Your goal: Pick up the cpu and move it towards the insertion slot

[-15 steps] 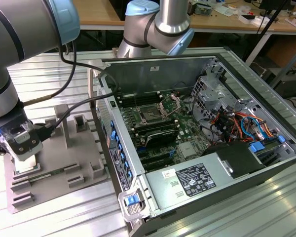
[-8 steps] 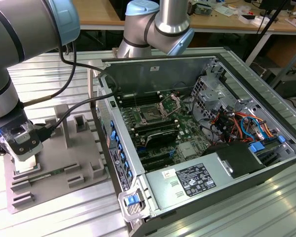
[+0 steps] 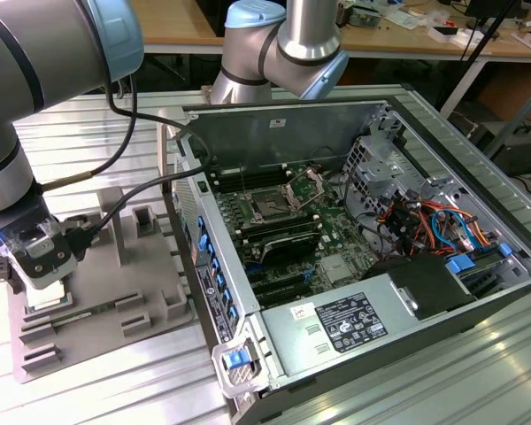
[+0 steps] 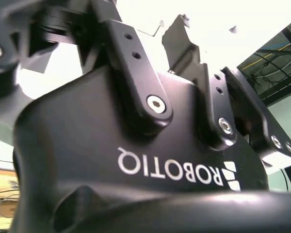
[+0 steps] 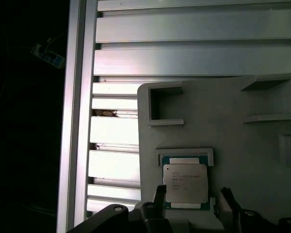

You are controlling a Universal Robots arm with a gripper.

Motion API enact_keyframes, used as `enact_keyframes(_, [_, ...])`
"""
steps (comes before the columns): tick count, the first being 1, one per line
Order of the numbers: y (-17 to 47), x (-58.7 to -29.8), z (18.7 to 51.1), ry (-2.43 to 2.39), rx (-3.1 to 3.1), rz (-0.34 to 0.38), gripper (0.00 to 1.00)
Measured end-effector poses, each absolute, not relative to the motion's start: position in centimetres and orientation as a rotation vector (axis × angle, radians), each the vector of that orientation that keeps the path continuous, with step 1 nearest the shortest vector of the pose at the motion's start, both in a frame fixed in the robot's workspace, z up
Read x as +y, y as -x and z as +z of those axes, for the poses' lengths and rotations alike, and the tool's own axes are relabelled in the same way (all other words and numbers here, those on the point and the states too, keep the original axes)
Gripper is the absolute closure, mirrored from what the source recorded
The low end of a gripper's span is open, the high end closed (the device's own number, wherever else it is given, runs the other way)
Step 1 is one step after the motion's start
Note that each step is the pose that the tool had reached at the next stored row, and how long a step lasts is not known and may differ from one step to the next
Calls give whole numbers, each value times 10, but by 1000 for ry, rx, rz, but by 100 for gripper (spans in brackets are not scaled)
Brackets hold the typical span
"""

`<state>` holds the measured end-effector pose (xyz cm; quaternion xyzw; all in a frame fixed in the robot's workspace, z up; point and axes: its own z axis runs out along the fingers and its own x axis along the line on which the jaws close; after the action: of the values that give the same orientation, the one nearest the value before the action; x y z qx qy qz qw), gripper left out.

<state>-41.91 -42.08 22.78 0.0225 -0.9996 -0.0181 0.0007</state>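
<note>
Around the cpu, parted fingers

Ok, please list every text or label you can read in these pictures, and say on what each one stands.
Pincer housing, second wrist view: a large white maker's logo, seen upside down; it is legible but not quoted here.
cpu, first wrist view: several short printed lines on the metal top, too small to read.
Power supply label, exterior view: dense small print, too small to read.
</note>
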Motion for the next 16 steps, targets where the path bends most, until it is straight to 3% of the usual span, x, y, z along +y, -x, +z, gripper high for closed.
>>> enact_keyframes(1, [419,-421,228,-70,-3139,-57,46])
enact_keyframes(2, [419,-421,228,-70,-3139,-57,40])
enact_keyframes(16, [422,-421,217,-89,-3138,-57,40])
